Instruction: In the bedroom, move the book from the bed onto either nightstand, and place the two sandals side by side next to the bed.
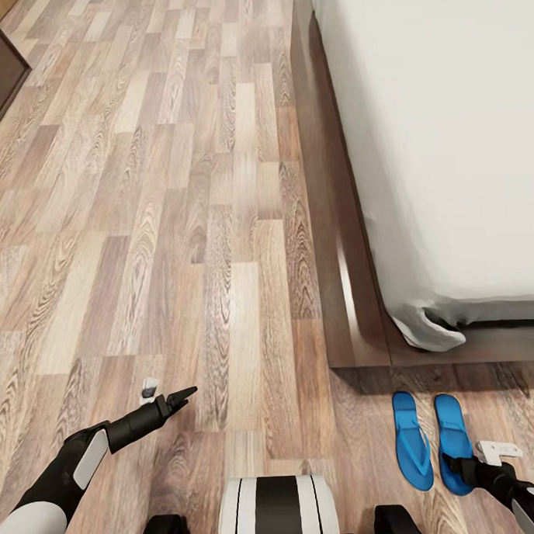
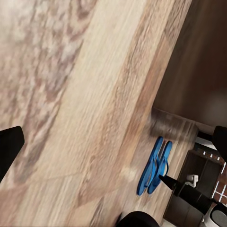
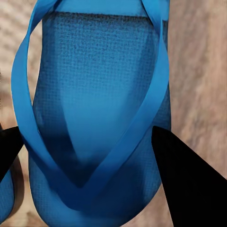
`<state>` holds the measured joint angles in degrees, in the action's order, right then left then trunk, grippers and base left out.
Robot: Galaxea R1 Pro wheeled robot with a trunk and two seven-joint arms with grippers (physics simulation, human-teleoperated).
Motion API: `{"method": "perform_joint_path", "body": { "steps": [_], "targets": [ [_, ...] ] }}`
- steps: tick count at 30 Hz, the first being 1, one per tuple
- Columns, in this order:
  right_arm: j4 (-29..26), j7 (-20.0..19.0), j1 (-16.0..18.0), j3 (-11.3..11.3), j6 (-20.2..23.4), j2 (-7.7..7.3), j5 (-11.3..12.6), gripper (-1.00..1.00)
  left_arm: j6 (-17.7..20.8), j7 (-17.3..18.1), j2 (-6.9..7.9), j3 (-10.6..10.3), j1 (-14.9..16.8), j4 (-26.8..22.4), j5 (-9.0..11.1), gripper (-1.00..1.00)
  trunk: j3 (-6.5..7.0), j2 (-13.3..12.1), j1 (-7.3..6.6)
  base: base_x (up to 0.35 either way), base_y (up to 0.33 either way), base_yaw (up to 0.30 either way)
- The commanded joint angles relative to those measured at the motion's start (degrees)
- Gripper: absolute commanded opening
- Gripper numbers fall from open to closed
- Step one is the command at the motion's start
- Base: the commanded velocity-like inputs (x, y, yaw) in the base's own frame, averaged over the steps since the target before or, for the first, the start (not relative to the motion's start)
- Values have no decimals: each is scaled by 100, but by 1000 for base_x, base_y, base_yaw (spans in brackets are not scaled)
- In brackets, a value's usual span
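Sandals: side by side on the floor, just off the bed corner | your right gripper: spread over one sandal's straps | your left gripper: state unclear, well away from bed

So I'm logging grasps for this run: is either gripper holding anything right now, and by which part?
Nothing is clearly held. The right gripper is open, its fingers either side of the right sandal, which lies on the floor. The left gripper hangs over bare planks.

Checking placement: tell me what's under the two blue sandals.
Brown wood-plank floor lies under both bright blue flip-flops. The right tool covers one sandal's near end.
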<state>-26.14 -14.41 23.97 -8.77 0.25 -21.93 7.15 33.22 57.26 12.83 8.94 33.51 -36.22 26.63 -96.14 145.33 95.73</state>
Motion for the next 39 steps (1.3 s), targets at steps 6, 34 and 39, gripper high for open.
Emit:
{"method": "perform_joint_path", "body": {
  "steps": [6,34,39],
  "targets": [
    [11,-36,2,-20,4,-2,58,-100,44,7,0,3,2,1,27,100,-113,8,12,0,0,0],
    [55,-10,2,-20,19,4,76,-100,44,14,0,12,2,1,27,100,-224,14,25,25,0,0],
    [56,-10,2,-20,19,3,76,-100,44,14,0,9,3,1,27,100,-224,14,25,0,0,0]
  ]
}}
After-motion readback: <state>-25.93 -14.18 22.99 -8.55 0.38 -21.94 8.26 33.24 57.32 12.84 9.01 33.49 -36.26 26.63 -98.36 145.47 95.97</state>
